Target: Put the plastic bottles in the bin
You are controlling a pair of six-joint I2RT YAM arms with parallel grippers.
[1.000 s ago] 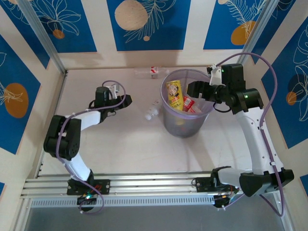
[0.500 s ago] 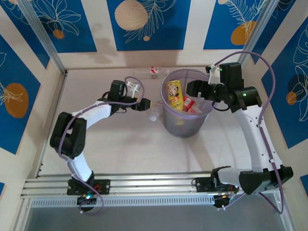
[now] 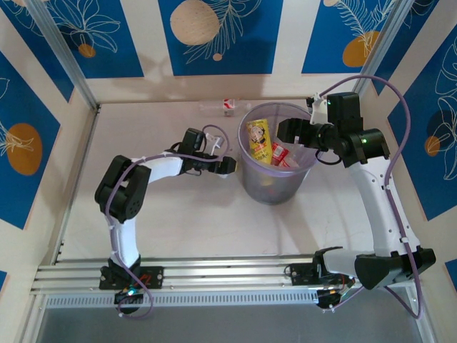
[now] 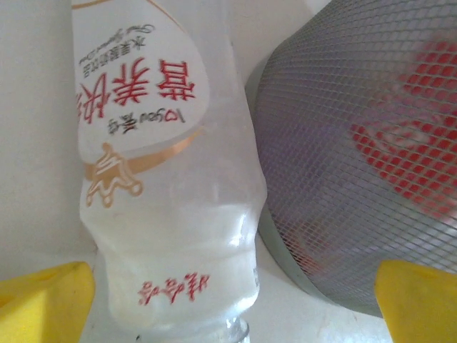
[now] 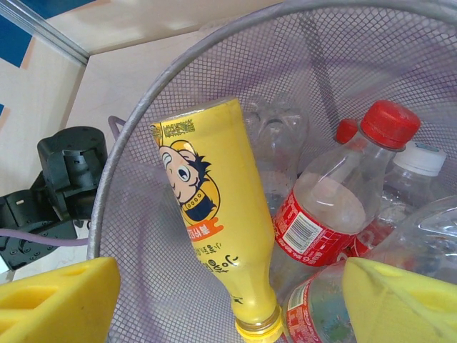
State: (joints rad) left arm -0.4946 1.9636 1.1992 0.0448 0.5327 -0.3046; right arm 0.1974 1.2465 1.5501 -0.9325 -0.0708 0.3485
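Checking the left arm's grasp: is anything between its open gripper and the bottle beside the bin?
Nothing visible. The bottle lies before the left gripper, between its yellow fingers; the bin wall stands close beside it.

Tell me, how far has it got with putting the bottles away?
Done: several bottles sit in the bin, among them a yellow bottle and a red-capped bottle. In hand: the left claw is open at a white-labelled bottle lying on the table beside the bin, not gripped. Left: that one and another bottle at the table's far edge.
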